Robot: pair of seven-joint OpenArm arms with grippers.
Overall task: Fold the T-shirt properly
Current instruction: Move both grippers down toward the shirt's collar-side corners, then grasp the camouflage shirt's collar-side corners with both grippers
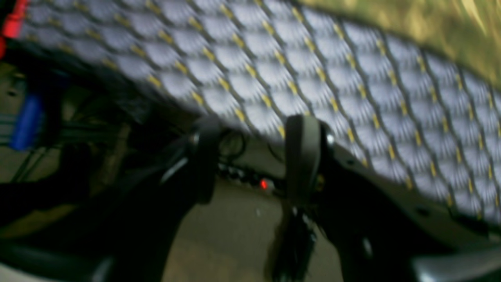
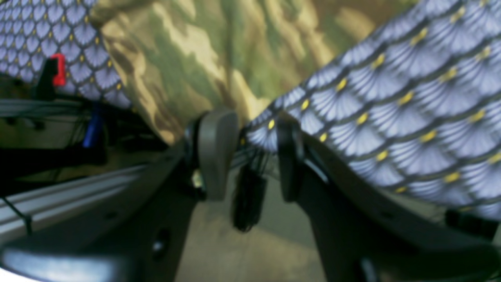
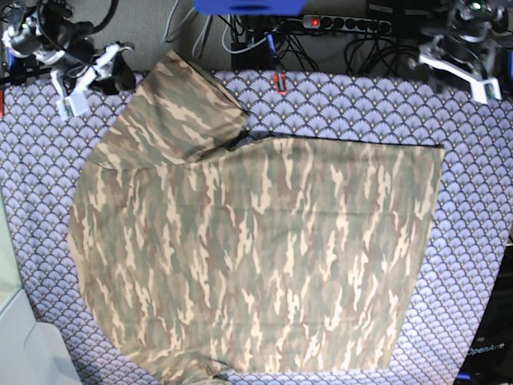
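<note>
Base view: the camouflage T-shirt (image 3: 256, 257) looks limp and light; pinch its 1 o'clock corner. Left end effector (image 1: 254, 156) and right end effector (image 2: 246, 152) gape empty.

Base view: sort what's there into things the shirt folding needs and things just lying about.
Needed for the job:
- T-shirt, spread flat
- left gripper, open, holding nothing
- right gripper, open, holding nothing

Just there:
- patterned table cloth under the shirt
- power strip and cables behind the table
- red clip at the far edge
</note>
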